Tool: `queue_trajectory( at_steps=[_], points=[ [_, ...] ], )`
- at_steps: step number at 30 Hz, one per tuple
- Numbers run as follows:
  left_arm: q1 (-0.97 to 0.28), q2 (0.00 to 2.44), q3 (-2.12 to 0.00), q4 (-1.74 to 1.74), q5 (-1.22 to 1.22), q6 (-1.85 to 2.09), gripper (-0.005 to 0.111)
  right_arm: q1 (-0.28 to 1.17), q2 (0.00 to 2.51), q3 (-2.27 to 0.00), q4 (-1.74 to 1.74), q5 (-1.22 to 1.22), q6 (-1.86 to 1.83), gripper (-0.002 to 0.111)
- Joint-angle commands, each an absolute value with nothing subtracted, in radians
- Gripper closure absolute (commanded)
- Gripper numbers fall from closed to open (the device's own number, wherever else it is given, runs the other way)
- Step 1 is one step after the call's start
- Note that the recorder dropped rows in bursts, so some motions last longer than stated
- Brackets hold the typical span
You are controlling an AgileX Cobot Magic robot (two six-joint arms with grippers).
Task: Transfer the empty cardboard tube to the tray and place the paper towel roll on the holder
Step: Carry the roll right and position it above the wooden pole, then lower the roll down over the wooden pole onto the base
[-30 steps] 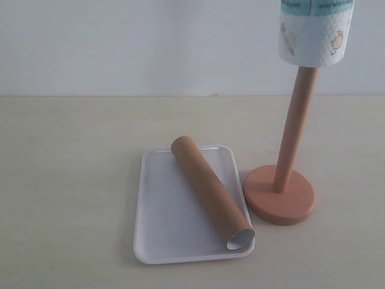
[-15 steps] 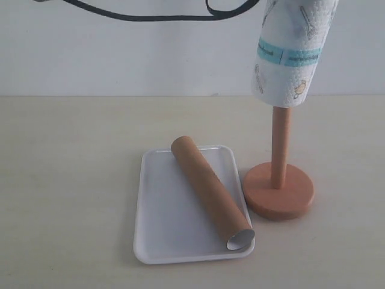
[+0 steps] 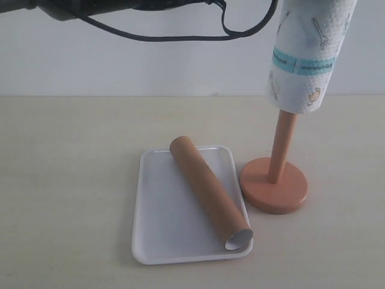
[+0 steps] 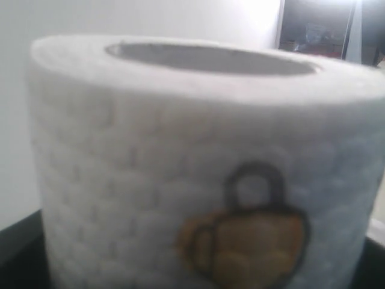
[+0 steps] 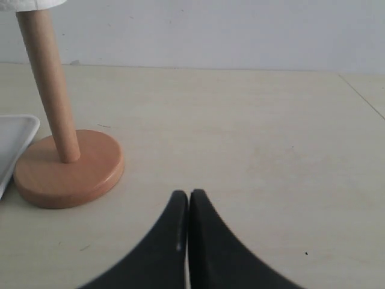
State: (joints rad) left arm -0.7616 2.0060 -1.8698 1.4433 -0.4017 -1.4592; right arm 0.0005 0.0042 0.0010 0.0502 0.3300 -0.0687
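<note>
Left gripper (image 4: 198, 271): closed around the roll (image 3: 310, 54). Only dark parts at either side of the roll show in the left wrist view, and the fingertips are hidden.
Right gripper (image 5: 188, 198): fingers pressed together with nothing between them, low over the bare table (image 3: 72, 180), near the holder's base but apart from it.
Left arm (image 3: 90, 7): a dark bar along the top edge of the exterior view, with a black cable (image 3: 180, 36) looping below it toward the roll.
Roll: raised and tilted, its upper end leaning right and cut off by the frame edge. Its lower end surrounds the top of the holder's rod (image 3: 283, 144), so the rod tip is inside the core. The teal band runs across its middle. In the left wrist view the open core and a yellow print show.
Holder (image 3: 274, 189): disc base on the table, right of the tray. Only the lower part of the rod is bare below the roll.
Tube (image 3: 207, 189): lies diagonally on the tray, far end at the back rim, open near end over the front right corner.
Tray (image 3: 159, 223): flat on the table, its right edge just beside the holder's base.
</note>
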Motion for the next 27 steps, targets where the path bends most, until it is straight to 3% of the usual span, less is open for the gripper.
queue_trajectory(
  at_steps=[1,11,27],
  points=[
    [-0.759,2.01,-1.871,1.394,-0.422,-1.418,0.103,0.003,0.0,0.0,0.045,0.326,-0.066,0.108],
    [-0.759,2.058,-1.858,1.174,-0.456,-1.219,0.103,0.003,0.0,0.0,0.045,0.326,-0.066,0.108],
    [-0.737,2.058,-1.628,0.918,-0.558,-0.965,0.103,0.003,0.0,0.0,0.045,0.326,-0.066,0.108]
  ],
)
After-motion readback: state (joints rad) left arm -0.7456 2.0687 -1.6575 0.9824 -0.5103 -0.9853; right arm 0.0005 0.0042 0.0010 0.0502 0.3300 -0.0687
